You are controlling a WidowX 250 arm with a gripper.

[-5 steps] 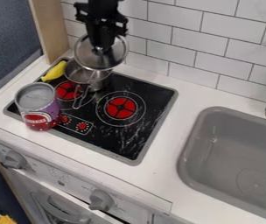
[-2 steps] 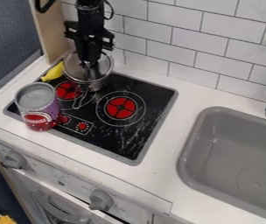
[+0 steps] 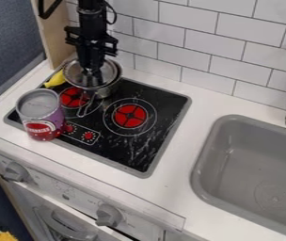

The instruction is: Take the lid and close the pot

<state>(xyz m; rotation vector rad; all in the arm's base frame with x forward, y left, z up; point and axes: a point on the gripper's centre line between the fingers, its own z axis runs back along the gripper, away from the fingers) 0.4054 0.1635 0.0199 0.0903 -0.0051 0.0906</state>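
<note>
My black gripper (image 3: 91, 68) hangs over the stove's back left, shut on the knob of the glass lid (image 3: 105, 77). That lid lies over the mouth of the metal pot (image 3: 109, 89), shifted a little to the left, with part of the pot's rim showing at the right. Whether lid and rim touch all round, I cannot tell. The pot stands on the back of the black stove top, its wire handle (image 3: 87, 106) pointing toward the front.
A purple and red can (image 3: 40, 115) stands on the stove's left edge, in front of a yellow banana (image 3: 55, 79). A wooden post (image 3: 55, 32) rises behind at the left, beside the tiled wall. The grey sink (image 3: 252, 164) lies at the right.
The gripper has come down and to the left with the lid, from above the pot to its rim. Pot, can and banana look largely unmoved.
</note>
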